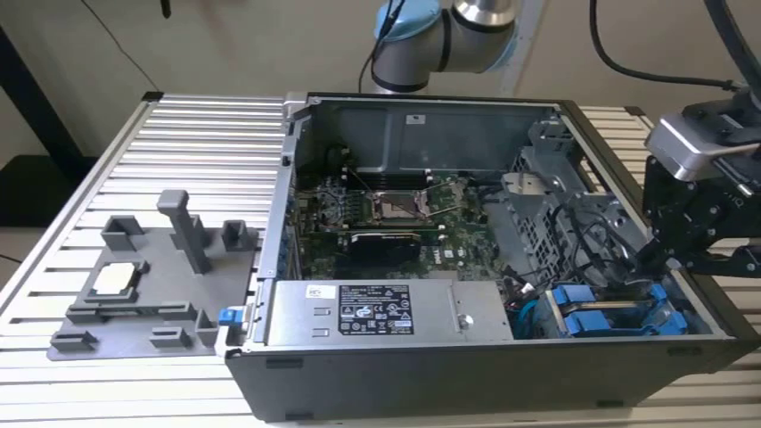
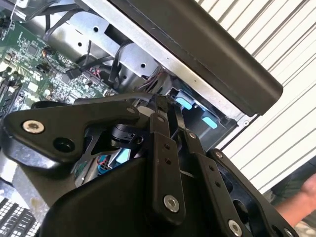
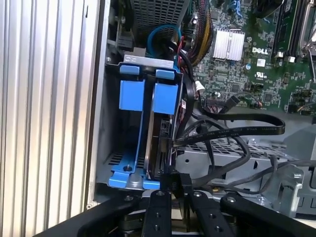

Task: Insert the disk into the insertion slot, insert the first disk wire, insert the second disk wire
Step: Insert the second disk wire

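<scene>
Sitting on edge in the insertion slot point(image 3: 111, 163) at the computer case's point(image 1: 393, 366) front corner, the disk point(image 3: 160, 143) in its blue carrier has its rear edge facing the gripper point(image 3: 176, 183). The gripper's fingers are pinched on a black wire connector point(image 3: 174, 180) held just at that edge. Left of the fingers in the exterior view, loose black cables point(image 3: 237, 133) crowd the drive cage point(image 3: 237, 163). My judgement: a tilted connector could jam against the port, or the cables could snag the fingers.
</scene>
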